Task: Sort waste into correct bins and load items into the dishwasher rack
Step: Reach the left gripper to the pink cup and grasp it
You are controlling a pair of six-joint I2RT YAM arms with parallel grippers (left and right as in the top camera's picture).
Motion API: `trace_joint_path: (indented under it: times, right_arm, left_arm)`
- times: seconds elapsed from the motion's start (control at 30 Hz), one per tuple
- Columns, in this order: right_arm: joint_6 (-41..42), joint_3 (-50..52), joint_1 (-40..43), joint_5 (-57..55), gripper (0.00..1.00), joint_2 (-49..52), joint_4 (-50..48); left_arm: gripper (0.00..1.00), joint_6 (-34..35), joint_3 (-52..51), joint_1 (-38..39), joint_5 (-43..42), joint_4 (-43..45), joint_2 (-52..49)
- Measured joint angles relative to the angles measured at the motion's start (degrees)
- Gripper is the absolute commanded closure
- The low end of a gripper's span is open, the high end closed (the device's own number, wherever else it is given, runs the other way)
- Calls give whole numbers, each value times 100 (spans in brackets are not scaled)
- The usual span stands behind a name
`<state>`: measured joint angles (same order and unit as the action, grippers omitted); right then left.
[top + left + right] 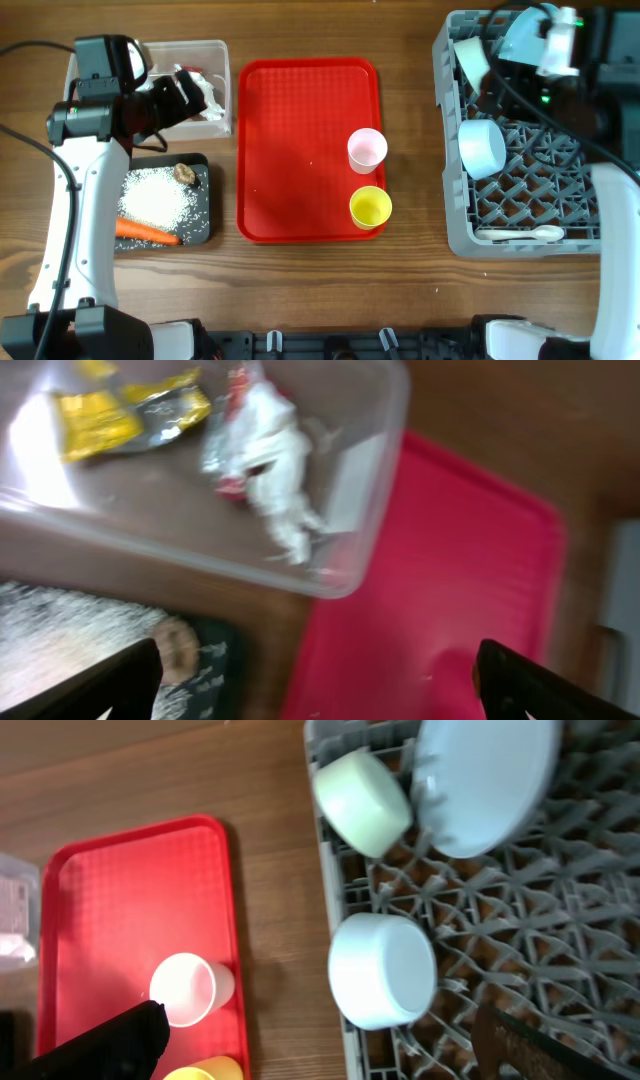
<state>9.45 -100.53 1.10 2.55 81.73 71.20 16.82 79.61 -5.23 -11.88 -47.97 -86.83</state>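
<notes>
The large square grey lattice dishwasher rack (470, 235) at the right already holds the light blue round plate (485, 780), two light blue bowls (482, 147) and the white spoon (520, 233). On the flat red serving tray (300, 150) in the middle, along its rack-side edge, stand the small pink cup (366, 150) and small yellow cup (370, 207), both upright and apart. At the left, the clear rectangular plastic tub (222, 60) holds the crumpled wrappers (260, 450), and the black rectangular tray (203, 165) holds the white rice grains (160, 195), orange carrot (148, 232) and brown lump (185, 173). Only the cups seem left to load. They lie to the left of the right gripper (320, 1050) and back toward the robot. Being round, they offer no long axis to match. That gripper hangs over the rack's far part, fingers spread and empty, but the left one probably suits them better. The left gripper (320, 685) hangs spread and empty over the tub's edge.
</notes>
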Motion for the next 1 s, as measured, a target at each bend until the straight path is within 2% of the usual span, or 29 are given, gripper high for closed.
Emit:
trace_joint_path:
  times: [0.13, 0.3, 0.37, 0.57, 0.67, 0.8, 0.83, 0.9, 0.93, 0.97, 1.0]
  right_arm:
    - [24, 0, 144, 0, 0, -96, 83]
    - [39, 0, 142, 0, 0, -96, 131]
    - [42, 0, 142, 0, 0, -96, 162]
    - [39, 0, 142, 0, 0, -96, 254]
    - [39, 0, 142, 0, 0, -96, 280]
    - [42, 0, 142, 0, 0, -96, 299]
    - [39, 0, 142, 0, 0, -96, 297]
    - [39, 0, 142, 0, 0, -96, 299]
    - [42, 0, 142, 0, 0, -96, 299]
    - [42, 0, 142, 0, 0, -96, 297]
    - [42, 0, 142, 0, 0, -96, 299]
  left_arm:
    - [7, 24, 0, 273, -929, 564, -85]
    - [1, 26, 0, 1257, -1220, 1043, -407]
    - [0, 31, 0, 2063, -1093, 1325, -776]
    - [0, 26, 2, 3475, -431, 1825, -1766]
    - [3, 24, 2, 3821, -186, 1928, -2173]
    - [8, 33, 0, 3919, 0, 1963, -2503]
    - [11, 42, 0, 3917, 28, 1963, -2540]
    - [26, 90, 0, 3904, 109, 1961, -2570]
    - [38, 133, 0, 3901, 157, 1958, -2570]
    - [56, 144, 2, 3897, 186, 1961, -2570]
    - [65, 181, 0, 3897, 225, 1965, -2570]
